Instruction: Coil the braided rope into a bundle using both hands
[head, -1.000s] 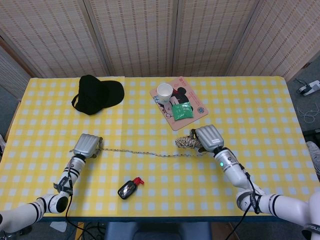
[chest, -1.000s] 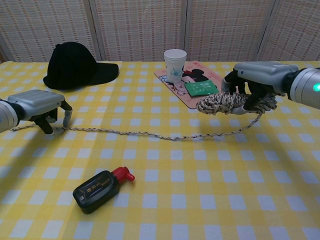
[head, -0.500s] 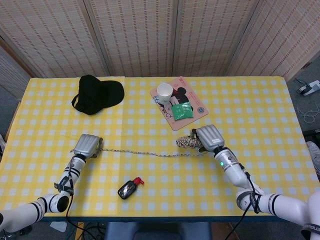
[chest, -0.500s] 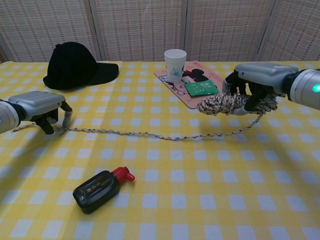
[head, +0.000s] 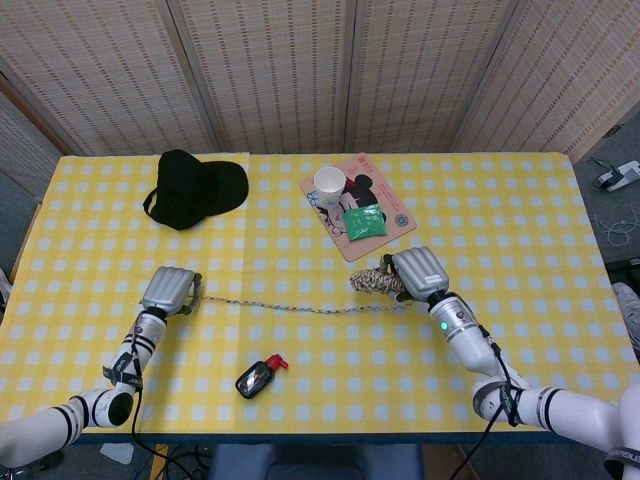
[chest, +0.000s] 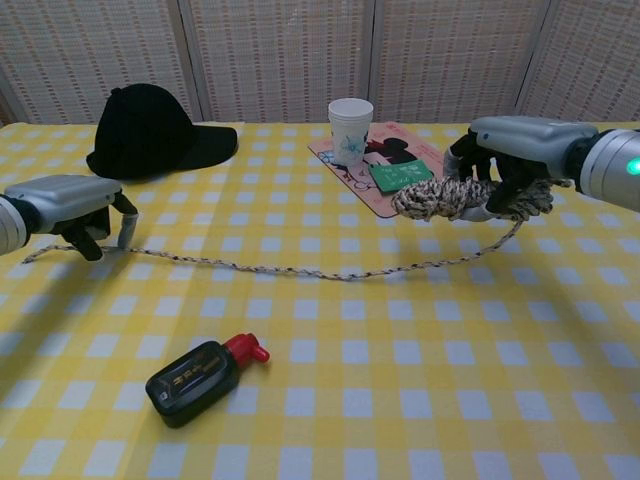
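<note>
Roughly at mid-table, the braided rope (chest: 300, 268) runs in a shallow sag across the yellow checked tablecloth (head: 520, 230), and everything else can be placed from it. At its right end the rope is wound into a thick bundle (chest: 450, 198), held off the cloth by the right hand (chest: 505, 160), whose fingers (chest: 468, 165) curl down around the coils; from the bundle 1 loose strand drops to the cloth and trails toward the other hand. At the rope's left end the left hand (chest: 65, 205) sits low over the cloth with its fingers (chest: 122, 222) bent downward right at the strand (it seems to pinch it, though the contact point is too small to make out for certain), and a short tail of rope pokes out past that hand toward the table's left edge. Beyond the rope, on the far side from the robot, a black cap (head: 193, 187) lies well apart from the strand above its left half. Just behind the bundle lies a pink mat (head: 385, 235) carrying a white paper cup (head: 329, 184) and a green packet (head: 363, 221). On the robot's side of the rope, near its middle, a small black bottle with a red cap (chest: 200, 378) lies on its side.
</note>
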